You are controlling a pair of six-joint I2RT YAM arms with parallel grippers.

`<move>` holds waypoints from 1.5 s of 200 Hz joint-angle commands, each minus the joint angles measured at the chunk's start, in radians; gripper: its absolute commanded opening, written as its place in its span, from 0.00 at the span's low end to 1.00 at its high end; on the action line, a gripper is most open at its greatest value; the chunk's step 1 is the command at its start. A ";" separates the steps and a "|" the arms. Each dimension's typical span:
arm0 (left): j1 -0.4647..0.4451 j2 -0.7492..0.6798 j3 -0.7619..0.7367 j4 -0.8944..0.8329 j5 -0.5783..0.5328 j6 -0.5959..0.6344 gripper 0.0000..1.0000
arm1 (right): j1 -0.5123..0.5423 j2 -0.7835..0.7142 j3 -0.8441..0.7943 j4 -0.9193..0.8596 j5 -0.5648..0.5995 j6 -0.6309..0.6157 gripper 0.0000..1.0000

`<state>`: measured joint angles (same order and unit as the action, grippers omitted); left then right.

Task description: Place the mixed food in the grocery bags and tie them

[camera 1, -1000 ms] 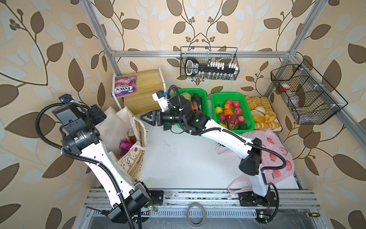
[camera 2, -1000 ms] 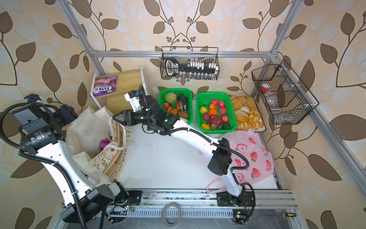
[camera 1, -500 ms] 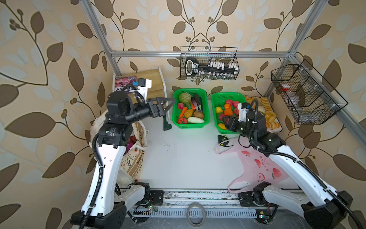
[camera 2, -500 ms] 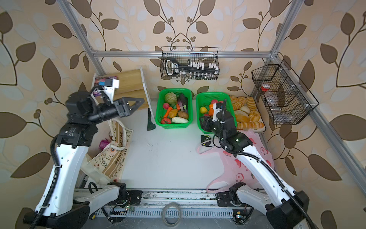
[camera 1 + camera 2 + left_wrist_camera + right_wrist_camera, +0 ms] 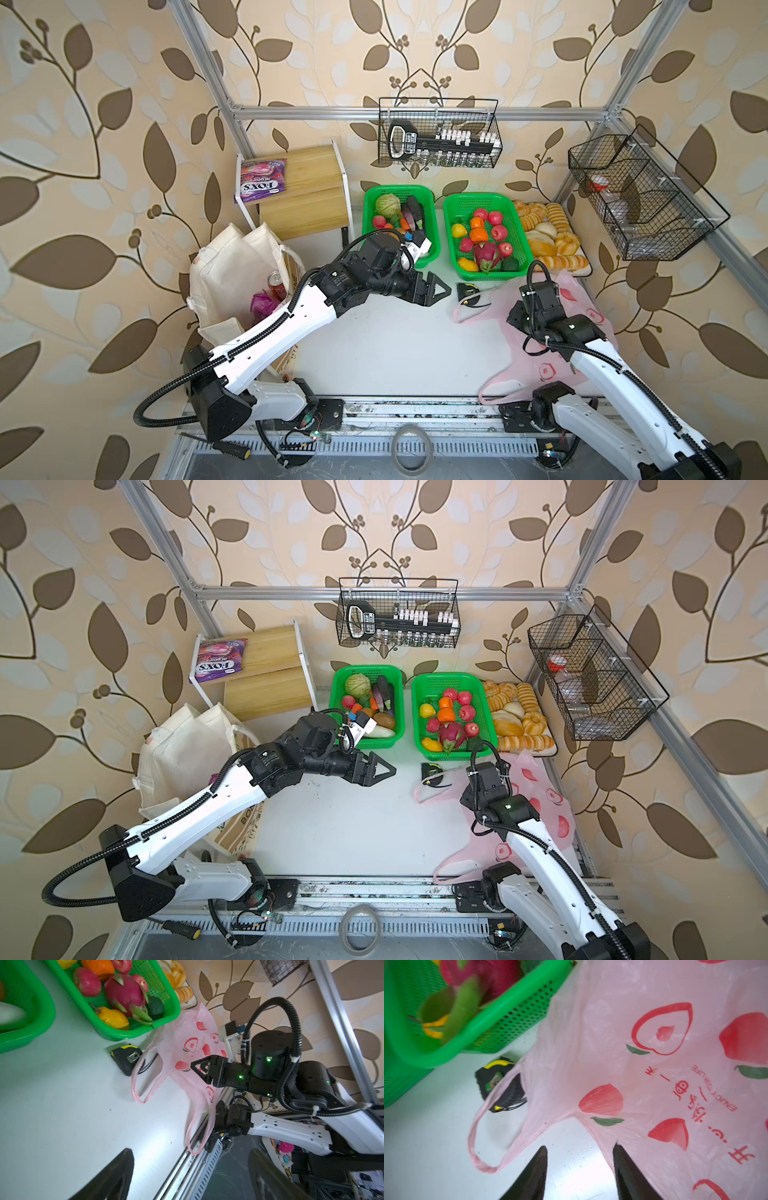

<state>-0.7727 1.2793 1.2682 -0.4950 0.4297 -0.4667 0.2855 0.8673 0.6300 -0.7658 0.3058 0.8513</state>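
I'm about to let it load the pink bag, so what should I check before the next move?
1. Left hand open, empty: ok.
2. Right hand gripping pink bag: not ok, jaws apart, bag not pinched.
3. Bag mouth open: not ok, lies flat.
4. Handle free of tape measure: not ok, loop lies over it.
5. Cabbage packed: not ok, in green basket.

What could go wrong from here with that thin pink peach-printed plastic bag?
The black-and-yellow tape measure lies partly under one handle loop of the thin pink plastic bag; lifting could drag it along. The other handle droops over the table edge onto the metal rail and might snag.
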 commanded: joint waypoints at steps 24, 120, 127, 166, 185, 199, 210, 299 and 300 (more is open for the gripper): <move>-0.002 -0.050 -0.051 -0.016 -0.160 0.023 0.88 | 0.000 0.069 -0.071 0.033 0.035 0.050 0.58; -0.002 -0.101 -0.086 -0.050 -0.234 0.056 0.90 | 0.134 0.253 -0.095 0.069 0.303 0.041 0.69; -0.002 -0.103 -0.086 -0.052 -0.235 0.056 0.90 | 0.144 0.266 -0.093 0.065 0.325 0.044 0.69; -0.002 -0.120 -0.102 -0.050 -0.247 0.054 0.90 | 0.188 0.328 -0.088 0.074 0.357 0.027 0.69; -0.002 -0.125 -0.105 -0.053 -0.251 0.055 0.90 | 0.190 0.345 -0.078 0.076 0.361 0.013 0.67; -0.002 -0.126 -0.105 -0.053 -0.253 0.054 0.90 | 0.189 0.348 -0.075 0.081 0.362 0.005 0.63; -0.002 -0.126 -0.105 -0.054 -0.253 0.056 0.90 | 0.192 0.349 -0.074 0.085 0.360 -0.004 0.57; -0.002 -0.134 -0.117 -0.062 -0.270 0.071 0.90 | 0.201 0.255 -0.048 0.089 0.254 -0.077 0.00; -0.002 -0.134 -0.117 -0.062 -0.270 0.071 0.90 | 0.201 0.254 -0.047 0.088 0.253 -0.077 0.00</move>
<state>-0.7727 1.1755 1.1557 -0.5602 0.1810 -0.4225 0.4797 1.1545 0.5453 -0.6613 0.6010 0.7876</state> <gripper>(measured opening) 0.898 0.046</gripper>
